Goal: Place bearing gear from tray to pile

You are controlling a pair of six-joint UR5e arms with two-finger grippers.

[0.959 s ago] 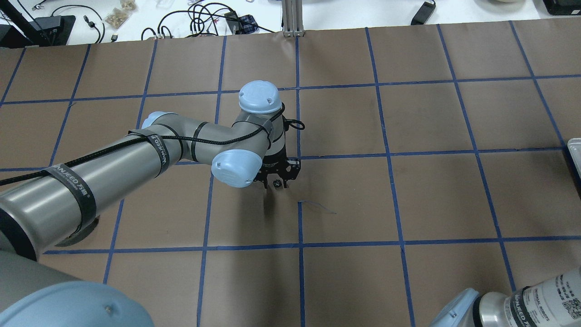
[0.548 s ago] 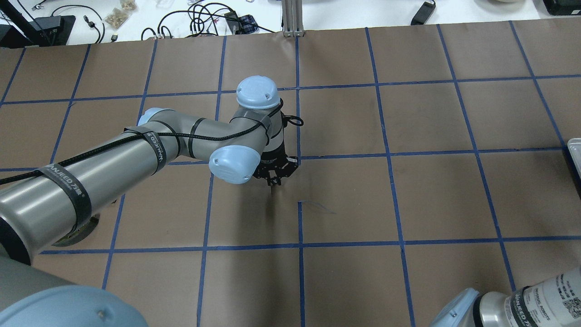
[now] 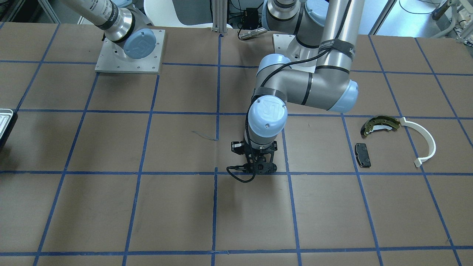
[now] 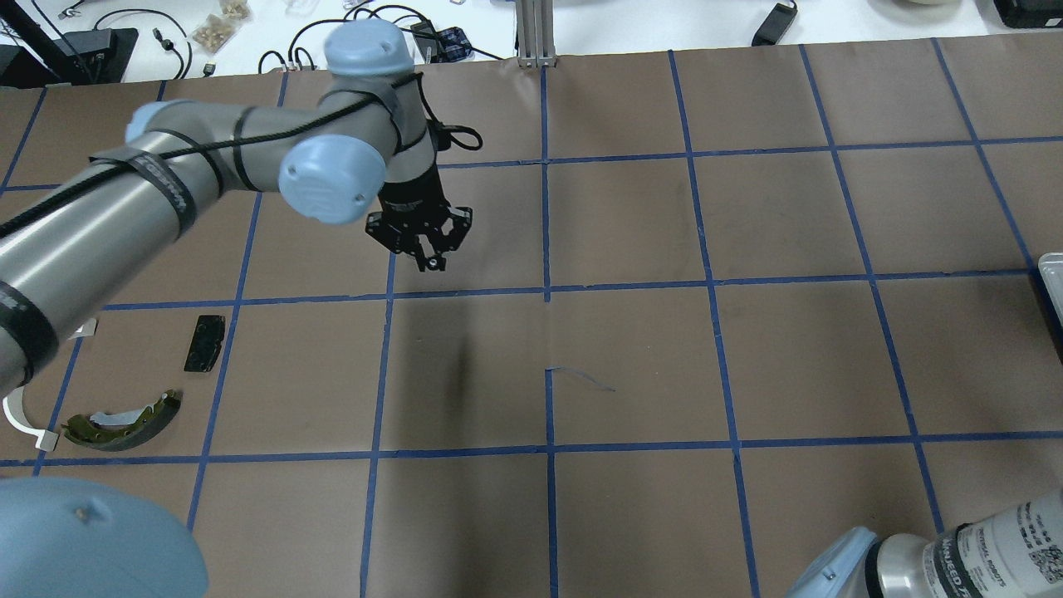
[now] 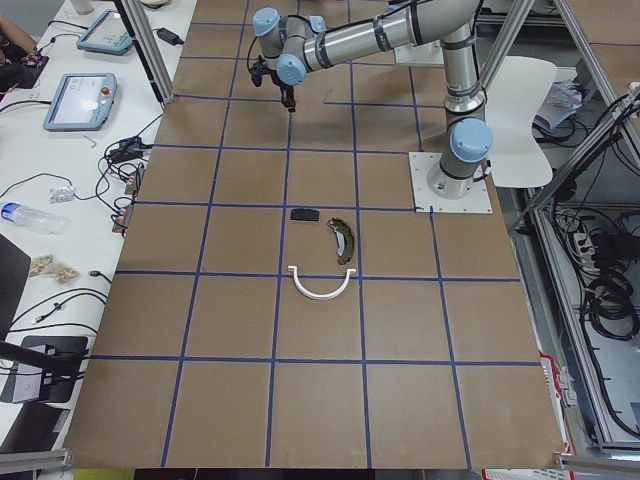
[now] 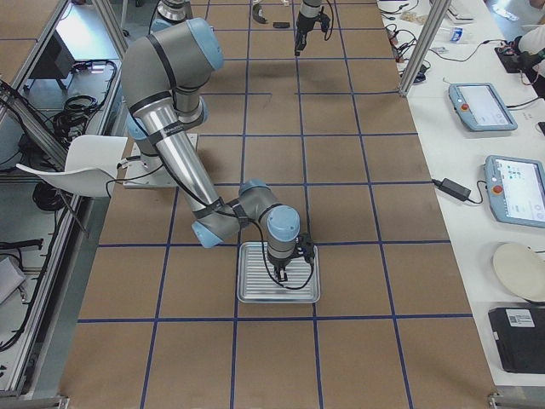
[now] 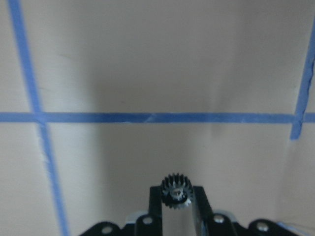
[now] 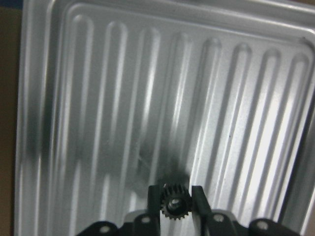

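While my left jaws hang above the tabletop [image 4: 631,357], well apart from the pile [image 5: 343,240], they are closed on a small gear [image 7: 176,191]. My right jaws, over the tray [image 8: 98,98], grip a second gear [image 8: 173,202]. Shoe [image 4: 133,433], pad [image 4: 204,342] and strip [image 3: 425,140] make the pile.

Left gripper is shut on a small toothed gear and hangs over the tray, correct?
Wrong on place: the left gripper, shut on the gear, hangs over the blue-taped table, as the left wrist view shows. The tray lies under the right gripper.
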